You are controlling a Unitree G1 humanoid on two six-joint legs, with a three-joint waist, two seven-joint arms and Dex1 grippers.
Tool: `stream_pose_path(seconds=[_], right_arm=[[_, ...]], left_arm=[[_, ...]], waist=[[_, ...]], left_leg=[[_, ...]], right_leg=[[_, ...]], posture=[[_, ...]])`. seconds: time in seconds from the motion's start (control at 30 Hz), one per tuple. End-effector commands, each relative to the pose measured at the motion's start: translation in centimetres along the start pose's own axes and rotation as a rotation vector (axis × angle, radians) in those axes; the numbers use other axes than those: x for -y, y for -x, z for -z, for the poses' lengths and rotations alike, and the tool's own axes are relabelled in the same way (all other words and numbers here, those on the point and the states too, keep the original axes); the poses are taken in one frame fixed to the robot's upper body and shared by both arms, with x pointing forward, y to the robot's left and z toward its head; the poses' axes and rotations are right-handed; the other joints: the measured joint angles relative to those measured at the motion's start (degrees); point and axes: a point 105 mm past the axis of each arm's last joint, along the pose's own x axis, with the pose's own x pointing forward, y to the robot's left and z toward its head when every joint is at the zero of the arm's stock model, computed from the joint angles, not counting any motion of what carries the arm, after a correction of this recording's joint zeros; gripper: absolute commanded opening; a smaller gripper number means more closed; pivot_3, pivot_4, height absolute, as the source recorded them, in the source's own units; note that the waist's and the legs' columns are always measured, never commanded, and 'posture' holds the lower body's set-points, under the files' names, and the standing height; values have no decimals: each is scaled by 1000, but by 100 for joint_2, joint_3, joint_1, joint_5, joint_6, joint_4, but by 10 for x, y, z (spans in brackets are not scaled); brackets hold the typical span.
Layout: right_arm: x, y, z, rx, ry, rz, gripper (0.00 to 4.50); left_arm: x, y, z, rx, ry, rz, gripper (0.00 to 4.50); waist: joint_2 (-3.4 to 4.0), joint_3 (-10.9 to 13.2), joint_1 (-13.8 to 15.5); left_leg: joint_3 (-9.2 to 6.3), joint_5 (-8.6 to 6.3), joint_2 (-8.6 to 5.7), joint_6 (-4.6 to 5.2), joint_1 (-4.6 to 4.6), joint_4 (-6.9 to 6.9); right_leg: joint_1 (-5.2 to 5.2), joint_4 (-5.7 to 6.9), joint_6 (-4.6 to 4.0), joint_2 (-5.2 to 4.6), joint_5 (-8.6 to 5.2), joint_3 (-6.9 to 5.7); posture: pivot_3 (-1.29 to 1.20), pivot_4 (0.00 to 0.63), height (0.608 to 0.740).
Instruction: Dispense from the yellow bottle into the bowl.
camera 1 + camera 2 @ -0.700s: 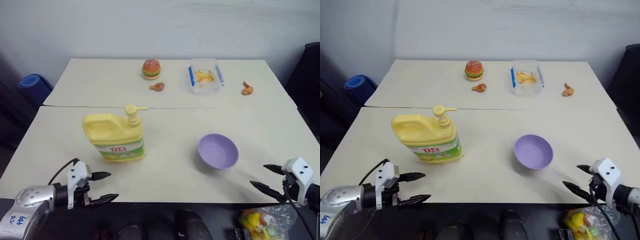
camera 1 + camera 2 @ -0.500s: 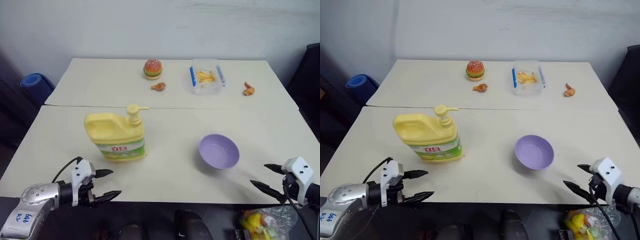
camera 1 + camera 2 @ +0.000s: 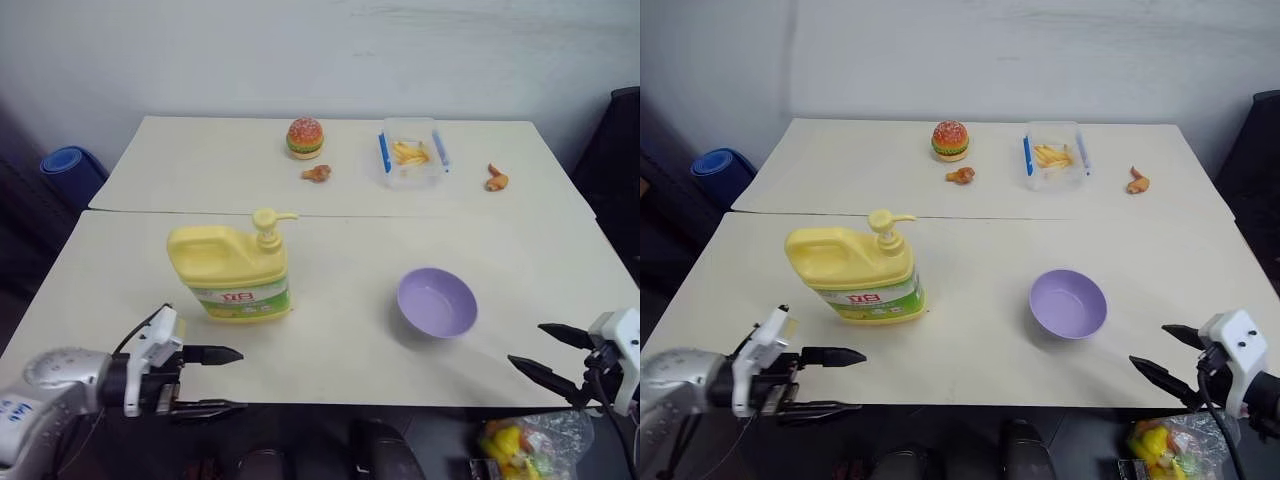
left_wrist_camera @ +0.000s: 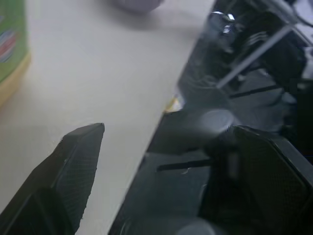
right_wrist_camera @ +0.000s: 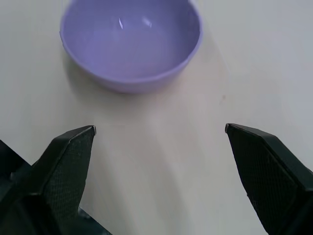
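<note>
Currently: yellow bottle (image 3: 232, 271) upright on the near half of the table (image 3: 330, 250), left of centre, pump spout pointing right, label facing the near edge. Purple bowl (image 3: 436, 302) to its right, well apart, upright and empty. Left gripper (image 3: 232, 380) at the near table edge just below the bottle, fingers spread wide, gripping nothing, pointing right. Right gripper (image 3: 543, 350) at the near right corner, fingers likewise spread and empty, aimed toward the bowl, near it but not touching. Far half of table: toy burger (image 3: 304, 137), clear box of fries (image 3: 411, 152), two small fried pieces (image 3: 316, 173) (image 3: 494, 178).
</note>
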Motion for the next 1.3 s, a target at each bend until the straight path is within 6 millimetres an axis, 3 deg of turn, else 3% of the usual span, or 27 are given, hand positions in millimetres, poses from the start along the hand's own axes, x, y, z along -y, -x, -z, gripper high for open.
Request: stream_pose_path(seconds=[0.03,0.2,0.33,0.57,0.77,0.93,1.03,1.27,1.3], right_arm=[[-21,-1,-33,30,94,-92,4425],[-41,-31,-55,42,210,-191,4425],[-42,-59,-57,33,210,-201,4425],[-45,-90,-41,-14,240,-236,4425],[-63,-107,-23,-37,267,-272,4425],[-52,-123,-9,-76,326,-186,4425],[-46,-130,-5,-73,324,-155,3873],[-49,-137,-8,-30,292,-160,1585],[-51,-137,-10,-22,286,-169,1585]], left_arm=[[9,9,-45,0,-163,60,4500],[6,12,-101,-4,-394,96,4500],[7,5,-120,-40,-505,178,4500],[2,-8,-132,-101,-591,278,4500],[0,-8,-138,-110,-611,278,4500],[-2,-7,-137,-115,-616,273,4500],[-3,-9,-139,-107,-621,270,4500],[-4,-11,-142,-98,-632,272,4500],[-4,-11,-142,-97,-633,272,4500]], waist=[[4,6,2],[-14,16,2],[-24,21,-13],[-38,39,23],[-45,46,10],[-49,49,-3],[-48,50,-3],[-48,51,3],[-48,51,3]], left_leg=[[1,0,-3,0,1,0],[5,8,-5,-12,6,1],[24,15,-10,-23,6,3],[32,16,-7,-27,-9,10],[31,15,-1,-27,-16,37],[28,15,0,-28,-15,47],[28,15,1,-27,-15,49],[27,15,2,-27,-16,55],[27,15,1,-27,-16,55]], right_leg=[[0,4,-1,0,-1,1],[5,0,7,73,4,-2],[-2,1,3,90,2,-6],[-13,-6,-3,109,-2,-14],[-14,11,-2,111,-2,-10],[-14,19,-2,111,-2,-5],[-14,21,-2,111,-2,-5],[-14,25,-2,112,-1,-3],[-14,25,-2,112,-1,-3]], posture=[[0,150,740],[0,150,740],[0,150,740],[0,150,740],[0,150,740],[0,150,740],[0,150,740],[0,150,740],[0,150,740]])
